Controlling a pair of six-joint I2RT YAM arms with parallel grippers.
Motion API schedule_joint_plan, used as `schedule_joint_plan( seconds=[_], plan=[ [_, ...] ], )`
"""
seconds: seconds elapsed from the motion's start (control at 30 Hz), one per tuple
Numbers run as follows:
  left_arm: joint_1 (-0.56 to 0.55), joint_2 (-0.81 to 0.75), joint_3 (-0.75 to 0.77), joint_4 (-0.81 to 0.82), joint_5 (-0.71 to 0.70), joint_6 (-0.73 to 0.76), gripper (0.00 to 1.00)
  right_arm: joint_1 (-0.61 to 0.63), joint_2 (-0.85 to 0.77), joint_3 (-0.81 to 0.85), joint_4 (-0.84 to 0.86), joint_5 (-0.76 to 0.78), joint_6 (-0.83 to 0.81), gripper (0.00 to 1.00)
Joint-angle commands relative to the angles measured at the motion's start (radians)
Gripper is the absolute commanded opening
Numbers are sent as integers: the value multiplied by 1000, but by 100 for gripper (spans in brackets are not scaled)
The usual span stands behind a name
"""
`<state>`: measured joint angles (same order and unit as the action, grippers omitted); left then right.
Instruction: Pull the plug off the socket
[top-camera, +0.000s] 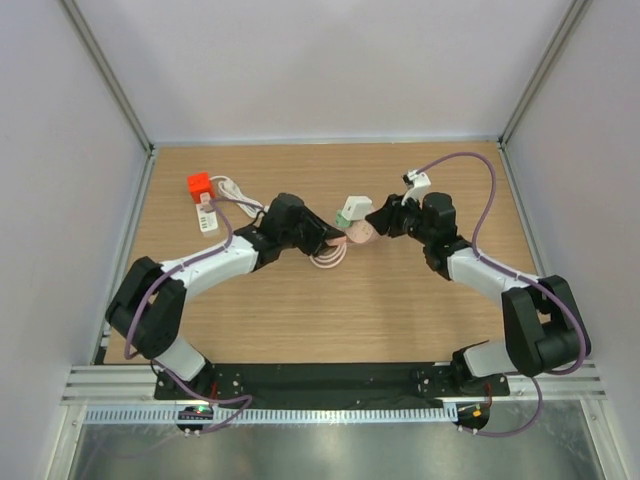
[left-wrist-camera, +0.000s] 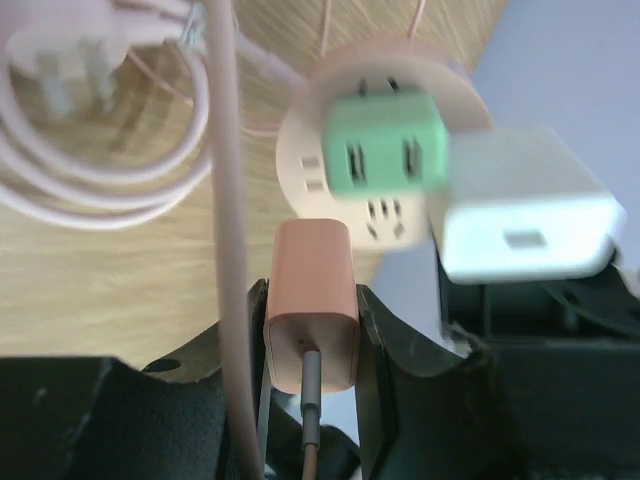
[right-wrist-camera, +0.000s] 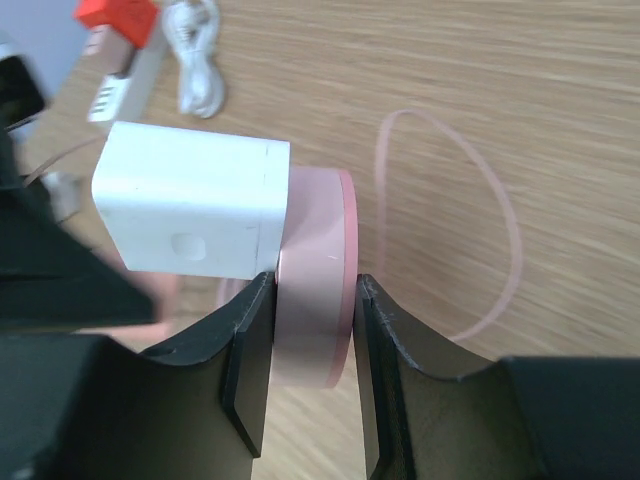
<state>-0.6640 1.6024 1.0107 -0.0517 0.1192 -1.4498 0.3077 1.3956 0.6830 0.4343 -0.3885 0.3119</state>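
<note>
Pulling straight, without twisting, is advised: the plug (left-wrist-camera: 310, 270), at the face of the socket (right-wrist-camera: 318, 225), is clamped by the left gripper (left-wrist-camera: 312, 300), the socket being pinched by the right gripper (right-wrist-camera: 313, 288).

Light: bright, even, diffuse | Shadows: soft, faint on table (top-camera: 400, 310) | Blur: smeared green plug (left-wrist-camera: 385, 150) and white adapter (left-wrist-camera: 525, 215) on and right of socket (left-wrist-camera: 300, 165) | Focus: soft beyond socket in wrist views

Your left arm (top-camera: 210, 262) and right arm (top-camera: 480, 268) both reach inward, wrists nearly meeting. Your left gripper (left-wrist-camera: 312, 296) is clamped on the pink plug (left-wrist-camera: 312, 325). Your right gripper (right-wrist-camera: 314, 284) squeezes the round socket (right-wrist-camera: 318, 250) edgewise.
</note>
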Motion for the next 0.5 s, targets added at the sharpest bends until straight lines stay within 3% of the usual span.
schedule_joint_plan(
  seconds=[0.0,0.07,0.17,0.33,0.47],
  plan=[
    [-6,-81,-24,82,129,-164,0,-33,-23,35,90,174,-123,1],
    [-6,-76,-34,192,192,-251,0,-30,-21,38,86,181,-129,1],
    [-8,-84,-9,184,194,-251,0,-30,-27,41,86,186,-137,1],
    [-5,-142,35,26,134,-77,0,-74,-17,39,107,99,-21,1],
    [23,-208,-19,-104,51,106,0,-189,17,41,130,-9,124,1]
  ],
)
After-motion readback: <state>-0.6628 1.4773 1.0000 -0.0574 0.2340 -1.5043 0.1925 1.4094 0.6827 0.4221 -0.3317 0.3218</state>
